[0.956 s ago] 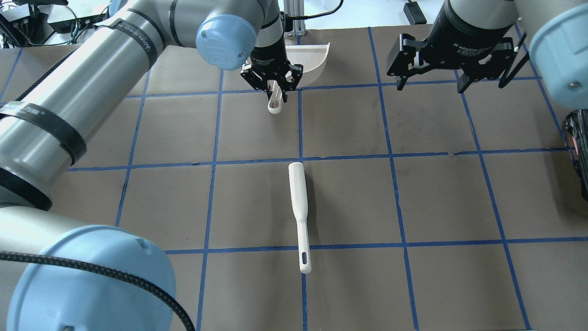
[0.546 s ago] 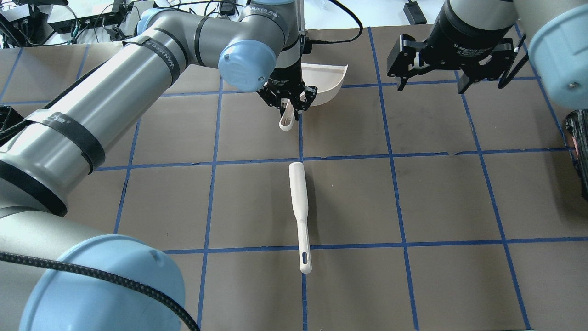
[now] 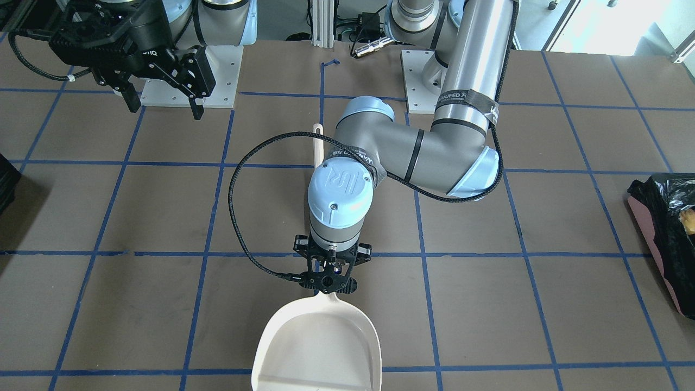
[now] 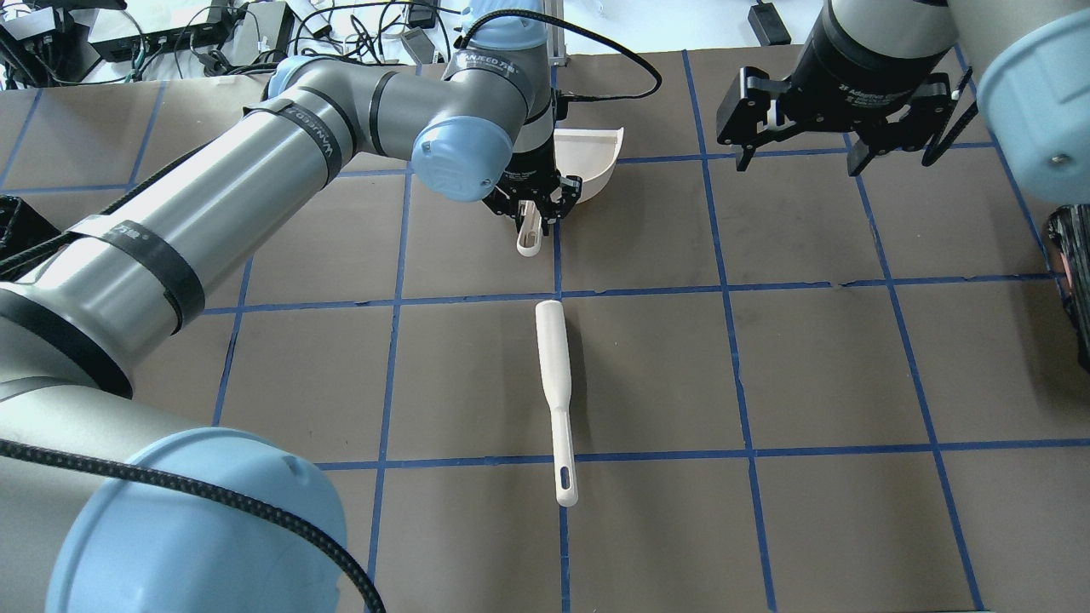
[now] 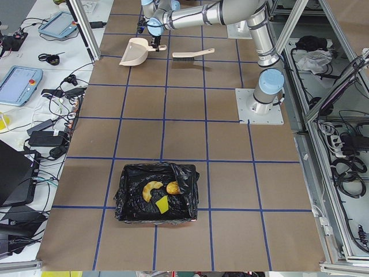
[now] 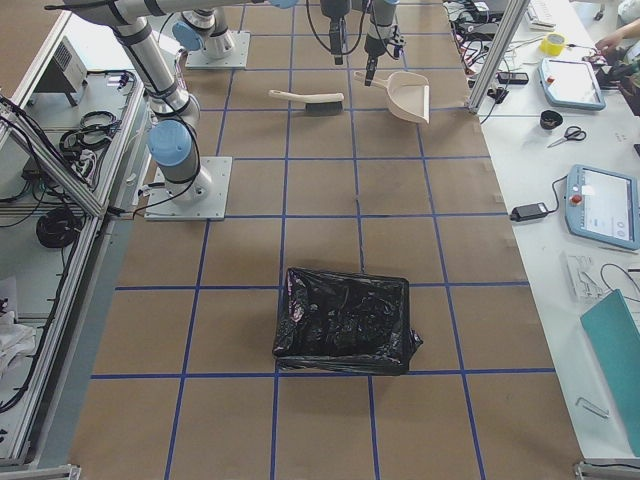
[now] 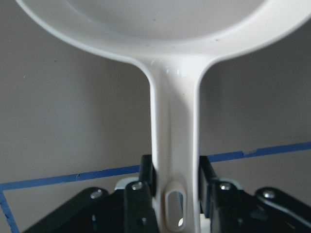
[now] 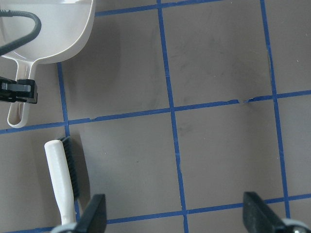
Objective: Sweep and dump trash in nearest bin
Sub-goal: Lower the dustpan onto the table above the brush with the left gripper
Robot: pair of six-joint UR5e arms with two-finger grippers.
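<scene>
My left gripper [image 4: 530, 213] is shut on the handle of a cream dustpan [image 4: 592, 153] and holds it low over the table's far middle; the left wrist view shows the handle [image 7: 174, 145] clamped between the fingers. The pan [image 3: 317, 347] looks empty. The three trash bits, a croissant piece [image 5: 151, 190], a brown roll [image 5: 173, 187] and a yellow wedge [image 5: 162, 203], lie in the black-lined bin [image 5: 130, 202] at the table's left end. My right gripper [image 4: 799, 162] is open and empty, hovering at the far right.
A cream hand brush [image 4: 553, 375] lies on the table's middle, handle toward me. A second black-lined bin [image 6: 345, 320] stands at the right end, its edge showing in the overhead view [image 4: 1075, 281]. Blue tape squares cover the brown table.
My left arm has drawn the dustpan toward me and slightly right, lowering it, still gripped. The right arm and the brush have not moved.
</scene>
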